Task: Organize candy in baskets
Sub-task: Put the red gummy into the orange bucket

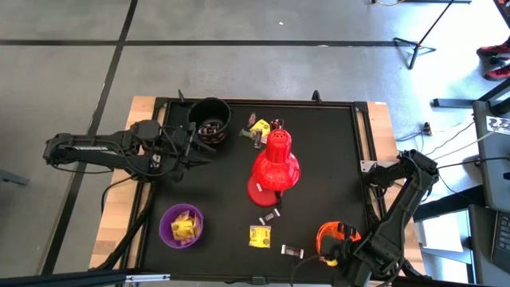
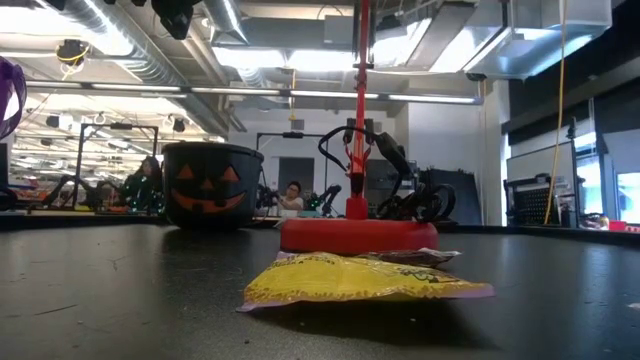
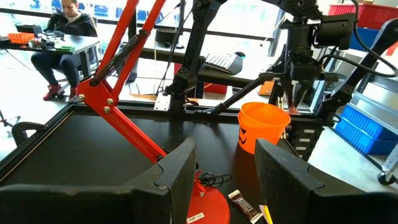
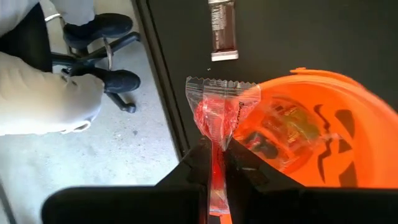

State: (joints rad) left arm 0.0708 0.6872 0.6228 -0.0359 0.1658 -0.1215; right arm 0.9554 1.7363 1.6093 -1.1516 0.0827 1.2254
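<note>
Right gripper (image 4: 216, 163), at five o'clock on the table, is clenched on a clear-wrapped red candy (image 4: 219, 115) above the orange bucket (image 4: 323, 134) (sweets inside). Left gripper (image 3: 225, 163), at nine o'clock, stands released, holding nothing.

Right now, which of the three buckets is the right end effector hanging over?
The orange bucket, at the table's near right corner. The right end effector, shut on a clear-wrapped candy, hangs above its rim; the black and purple buckets stand elsewhere.

Glossy plastic orange bucket (image 4: 323, 130) (crinkly clear wrapper (image 4: 219, 106))
</note>
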